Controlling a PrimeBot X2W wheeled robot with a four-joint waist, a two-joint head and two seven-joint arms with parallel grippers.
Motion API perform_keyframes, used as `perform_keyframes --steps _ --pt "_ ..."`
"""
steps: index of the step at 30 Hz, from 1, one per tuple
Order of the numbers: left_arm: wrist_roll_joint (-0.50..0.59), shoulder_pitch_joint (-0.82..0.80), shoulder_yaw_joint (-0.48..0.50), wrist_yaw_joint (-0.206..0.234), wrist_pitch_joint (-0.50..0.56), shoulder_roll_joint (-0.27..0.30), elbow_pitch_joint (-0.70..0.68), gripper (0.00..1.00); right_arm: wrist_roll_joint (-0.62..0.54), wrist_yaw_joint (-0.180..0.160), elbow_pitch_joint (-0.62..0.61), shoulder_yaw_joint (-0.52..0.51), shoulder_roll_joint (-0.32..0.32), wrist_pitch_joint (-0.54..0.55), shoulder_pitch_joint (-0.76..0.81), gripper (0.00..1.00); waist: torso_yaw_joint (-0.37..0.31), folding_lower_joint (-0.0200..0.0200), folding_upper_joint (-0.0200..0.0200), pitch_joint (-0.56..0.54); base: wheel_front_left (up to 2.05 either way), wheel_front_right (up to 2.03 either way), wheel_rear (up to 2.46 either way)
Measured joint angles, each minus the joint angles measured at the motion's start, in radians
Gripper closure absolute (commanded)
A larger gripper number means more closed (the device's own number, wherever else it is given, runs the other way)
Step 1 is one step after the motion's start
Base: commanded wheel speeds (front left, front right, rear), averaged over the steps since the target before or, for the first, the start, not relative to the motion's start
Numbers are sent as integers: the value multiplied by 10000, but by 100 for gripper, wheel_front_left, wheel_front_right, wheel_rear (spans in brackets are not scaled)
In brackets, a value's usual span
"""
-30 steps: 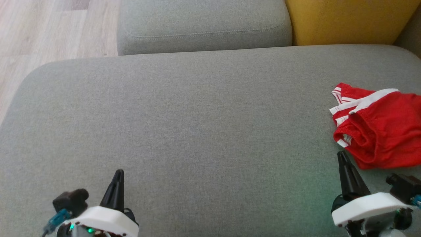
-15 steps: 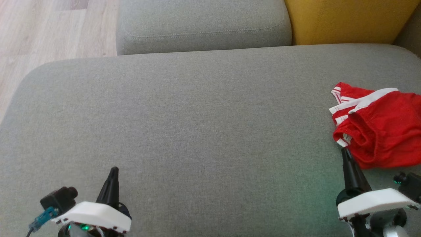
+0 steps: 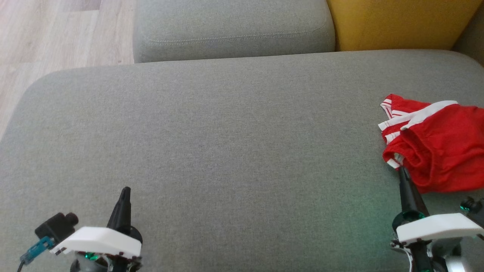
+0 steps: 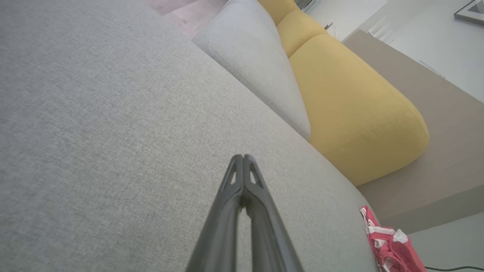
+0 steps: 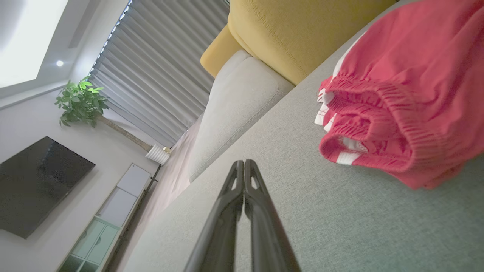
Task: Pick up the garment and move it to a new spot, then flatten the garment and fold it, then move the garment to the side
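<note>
1. Crumpled red fabric shorts [image 3: 438,147] with white side stripes lie at the right end of the wide grey woven sofa seat [image 3: 227,143]; a yellow cushion [image 3: 397,22] sits behind it.
2. The right gripper [image 3: 403,170] has its jaws pressed together, empty; its tip is just beside the shorts' near edge.
3. The left gripper [image 3: 125,190] has its jaws together, empty; it is over bare seat, well apart from the shorts.

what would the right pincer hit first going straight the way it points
Probably the grey seat cushion: the right wrist view shows the shut right pincer aimed at bare fabric, with the red garment just beside that line. It might brush the garment's edge; depth is unclear.
</note>
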Motion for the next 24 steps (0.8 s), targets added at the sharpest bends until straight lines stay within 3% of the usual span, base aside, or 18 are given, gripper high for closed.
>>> perform_keyframes --steps 24 --pt "-2767 -366 709 -456 619 -180 301 100 2953 0 581 -247 -10 86 -459 100 -38 0 0 30 0 0 0"
